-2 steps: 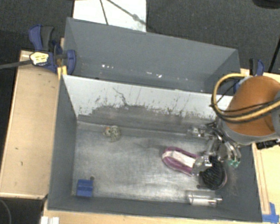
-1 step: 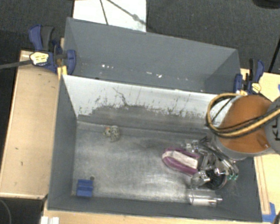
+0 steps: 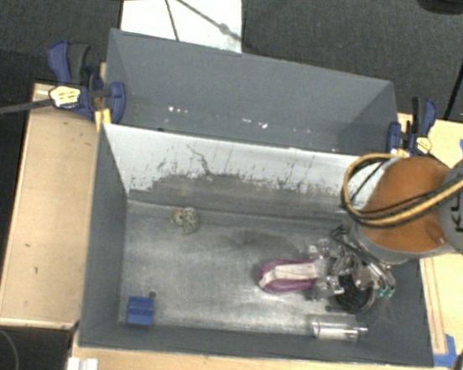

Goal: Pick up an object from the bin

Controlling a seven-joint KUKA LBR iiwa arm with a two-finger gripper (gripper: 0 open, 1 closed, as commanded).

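Plainly, the pick is not yet done: everything in the grey metal bin [image 3: 216, 301] lies on its floor and nothing is lifted clear. What is left, as I judge it, is to close on one thing and carry it up and out.

Nearest the front wall, in the left corner, sits a small blue block [image 3: 140, 311], well apart from everything else. Along the same front edge but over on the right lies a short clear tube [image 3: 336, 329] on its side, just in front of the gripper and apart from it.

A little farther in, the gripper [image 3: 331, 276] is low over the floor on the right side of the bin, at the right end of a purple and white thing [image 3: 285, 277]. This is oblong and lies flat, its length running leftward from the gripper. It is the thing closest to the gripper and the likeliest candidate. Whether the gripper touches it or only stands just beside it I cannot tell, nor whether it is wide or narrow. The tangle of dark parts there hides that.

Farther back and to the left, near the foot of the scuffed rear slope, rests a small grey-green lump [image 3: 183, 218], alone. Behind the gripper, the arm's orange cover [image 3: 407, 203] rises over the right wall.
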